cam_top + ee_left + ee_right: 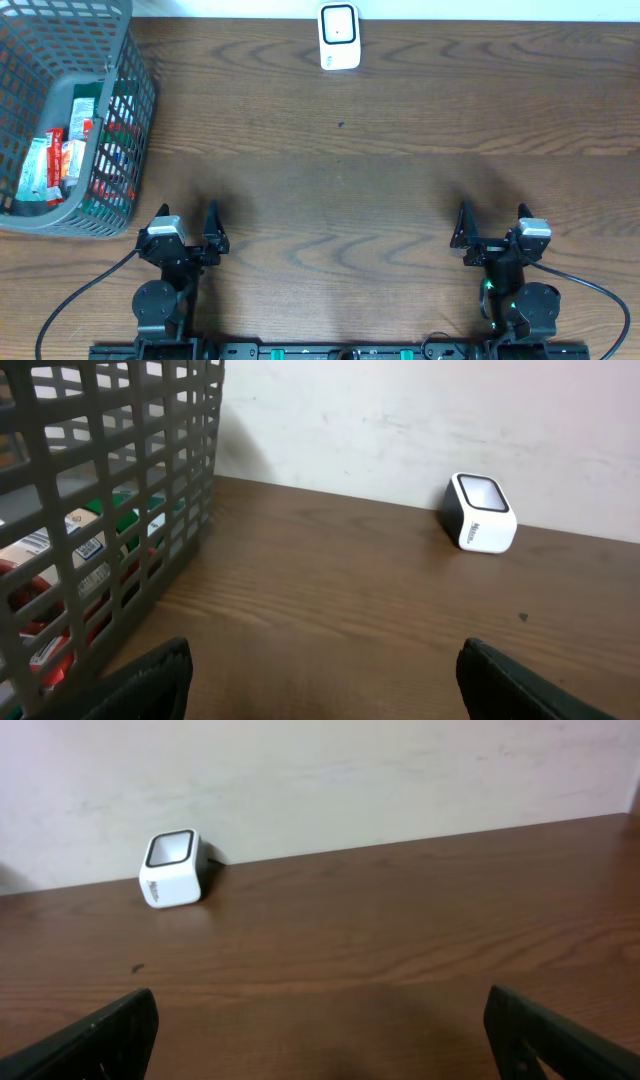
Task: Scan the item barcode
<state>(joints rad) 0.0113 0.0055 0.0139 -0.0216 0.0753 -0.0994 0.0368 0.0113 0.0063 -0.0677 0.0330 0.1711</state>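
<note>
A white barcode scanner (339, 37) (481, 512) (173, 868) stands at the far middle edge of the wooden table. Several packaged items (57, 158) (75, 555) lie inside a grey mesh basket (118, 90) (120, 470) at the far left. My left gripper (188, 232) (325, 670) rests near the front edge, just right of the basket's near corner, open with nothing between its fingers. On the front right, my right gripper (492, 228) (320, 1025) is also open and holds nothing. No barcode is readable in any view.
A pale wall runs directly behind the scanner. Bare wood lies between the grippers and the scanner. A small dark speck (340, 125) marks the tabletop. Cables trail from both grippers out towards the front corners.
</note>
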